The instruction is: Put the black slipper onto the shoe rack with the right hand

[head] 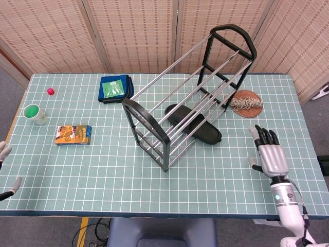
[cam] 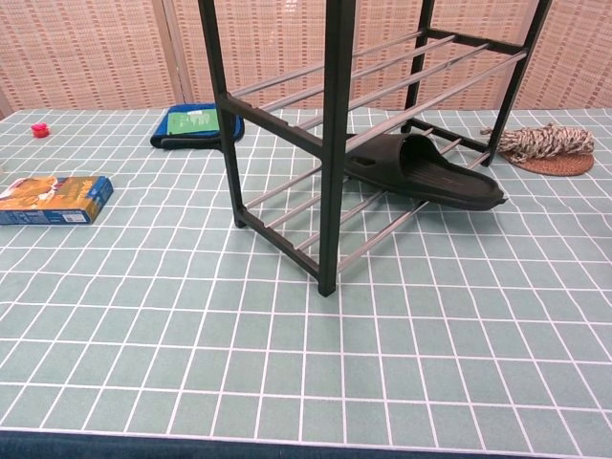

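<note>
Right hand [head: 270, 155]: seen over the bench [head: 103, 170], well apart from the rack, fingers [head: 263, 136] spread wide, nothing held.
Black slipper [cam: 432, 175]: laid on the shoe rack [head: 191, 98]'s lowest bars, one end poking past them toward the right hand.
Risk: the overhanging end could be tipped off if the rack is bumped.
Left hand [head: 4, 154]: barely glimpsed at the edge; fingers apart, nothing held.

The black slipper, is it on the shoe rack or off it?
On it: the black slipper lies across the lowest rails of the shoe rack, its heel end sticking out, free of any robot hand.
</note>
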Controlling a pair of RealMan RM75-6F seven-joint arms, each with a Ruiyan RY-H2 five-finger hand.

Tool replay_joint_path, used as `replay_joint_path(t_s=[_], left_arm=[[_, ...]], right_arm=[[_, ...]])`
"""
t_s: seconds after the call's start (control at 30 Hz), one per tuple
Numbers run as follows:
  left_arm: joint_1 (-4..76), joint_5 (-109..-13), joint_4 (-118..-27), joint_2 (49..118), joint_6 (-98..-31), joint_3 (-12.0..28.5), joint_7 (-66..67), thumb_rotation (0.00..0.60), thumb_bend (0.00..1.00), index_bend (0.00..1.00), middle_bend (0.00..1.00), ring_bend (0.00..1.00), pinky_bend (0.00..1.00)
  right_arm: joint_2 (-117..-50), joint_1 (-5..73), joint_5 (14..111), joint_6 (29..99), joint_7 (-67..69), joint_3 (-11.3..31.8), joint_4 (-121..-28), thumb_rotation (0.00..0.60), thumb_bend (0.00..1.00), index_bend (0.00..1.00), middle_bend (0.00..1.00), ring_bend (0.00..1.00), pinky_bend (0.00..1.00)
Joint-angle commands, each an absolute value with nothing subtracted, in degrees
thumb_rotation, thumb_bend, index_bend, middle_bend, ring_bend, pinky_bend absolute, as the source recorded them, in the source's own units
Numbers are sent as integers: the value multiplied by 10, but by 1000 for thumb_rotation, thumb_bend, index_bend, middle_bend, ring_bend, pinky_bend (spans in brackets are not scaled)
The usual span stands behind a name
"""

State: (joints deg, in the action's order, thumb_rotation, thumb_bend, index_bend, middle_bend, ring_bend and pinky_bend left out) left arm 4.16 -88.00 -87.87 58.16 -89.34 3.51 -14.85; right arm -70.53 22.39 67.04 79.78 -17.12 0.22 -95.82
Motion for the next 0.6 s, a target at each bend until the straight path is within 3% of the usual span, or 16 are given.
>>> replay_joint_path(t_s=[0.03, 0.27, 0.6], left_arm=[[55, -861, -883, 588, -869, 42, -128, 600, 377, 32, 0, 0, 0], [63, -846, -887, 597, -851, 46, -95, 600, 377, 32, 0, 0, 0], [66, -837, -896, 604, -840, 43, -60, 600, 377, 32, 0, 0, 0]], right_arm=[[-727, 155, 731, 865, -110, -28, -836, 600, 271, 0, 0, 0, 0], [-735, 128, 753, 865, -55, -22, -782, 600, 274, 0, 0, 0, 0], [-727, 108, 801, 881, -67, -19, -811, 600, 274, 0, 0, 0, 0]])
